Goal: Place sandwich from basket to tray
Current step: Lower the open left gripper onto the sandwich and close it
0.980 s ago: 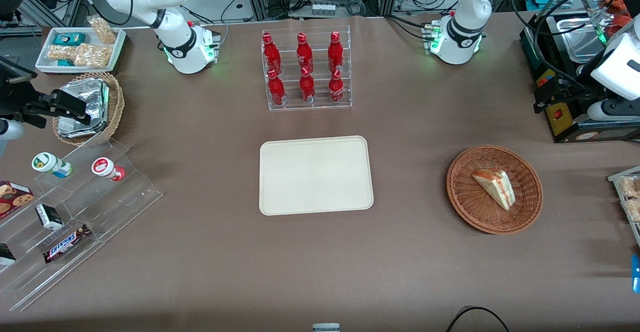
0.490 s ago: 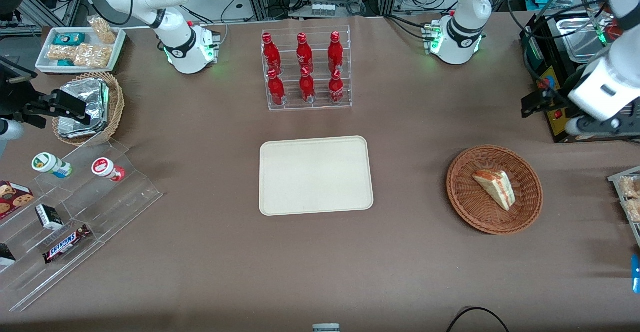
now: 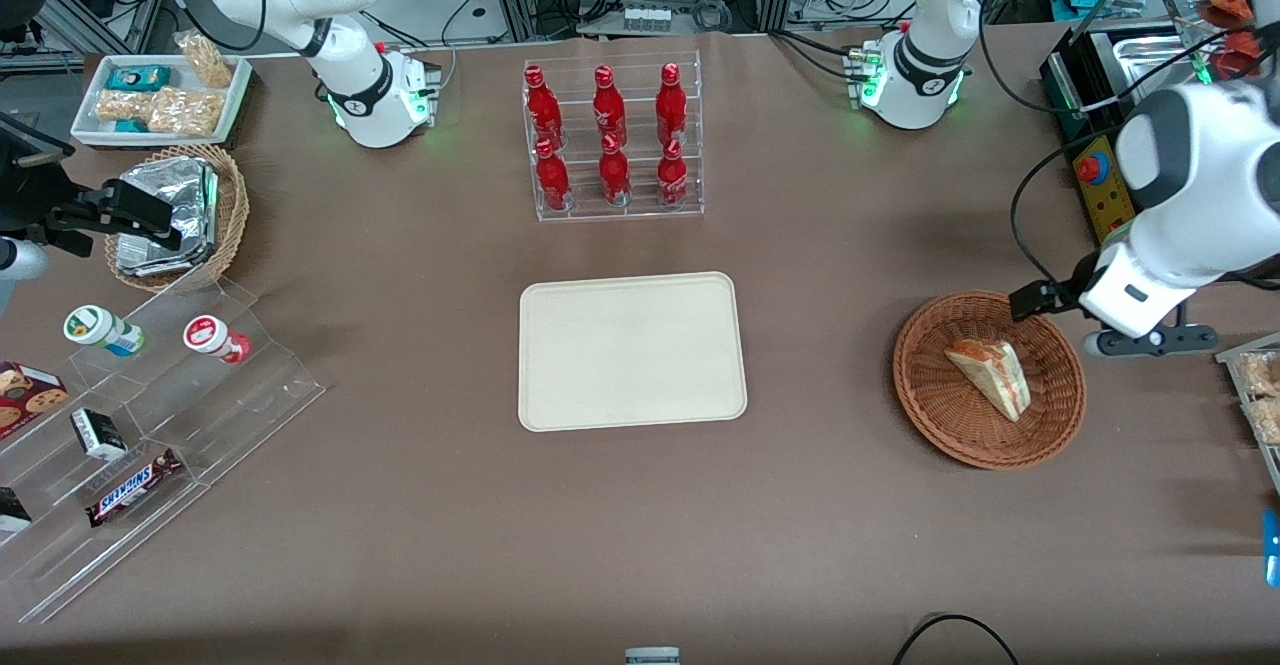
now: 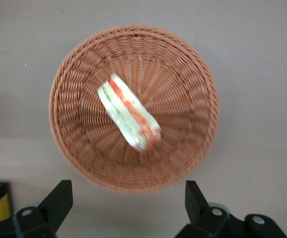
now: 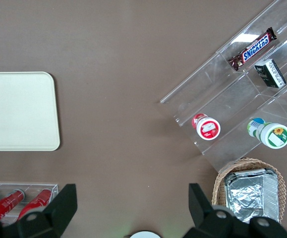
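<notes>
Your left arm has come down and now hangs over the basket's (image 3: 989,379) edge, where a second ago it sat much higher. From the front, the sandwich (image 3: 990,377) lies in the basket, the tray (image 3: 632,350) well apart and bare. At the left wrist, the gripper (image 4: 128,203) hovers with fingers spread wide (nothing between them), the sandwich (image 4: 129,111) below in the basket (image 4: 133,106).
</notes>
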